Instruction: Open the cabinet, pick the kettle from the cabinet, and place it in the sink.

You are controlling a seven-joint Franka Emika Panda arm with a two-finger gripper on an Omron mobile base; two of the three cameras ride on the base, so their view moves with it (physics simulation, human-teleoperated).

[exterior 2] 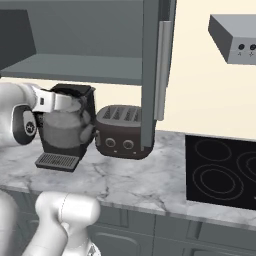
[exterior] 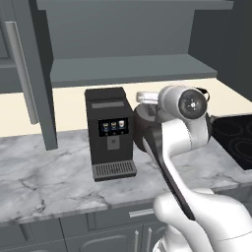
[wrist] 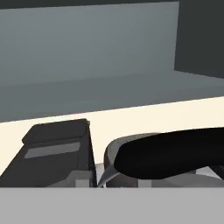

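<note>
The kettle hangs in the air in front of the coffee machine, below the grey shelf of the open cabinet and above the grey marble surface. In the right base view its rounded silver-grey body sits just under the white hand, with the spout toward the toaster. In the hand view the black arched handle runs across the lower right, with the rim of the kettle's lid under it, and that handle loops over the gripper; the fingertips show at the lower edge, below it.

Around it: the black coffee machine stands on the surface right behind the kettle, its drip tray at the front. The dark brown 4-slot toaster stands just beside the machine, partly behind the open right cabinet door with its long silver bar handle. The left door also stands open, its handle facing the camera. A black glass stovetop lies further right in the surface, with a grey range hood on the cream wall above it. The arm's own forearm and wrist cover much of the kettle in the left base view.
</note>
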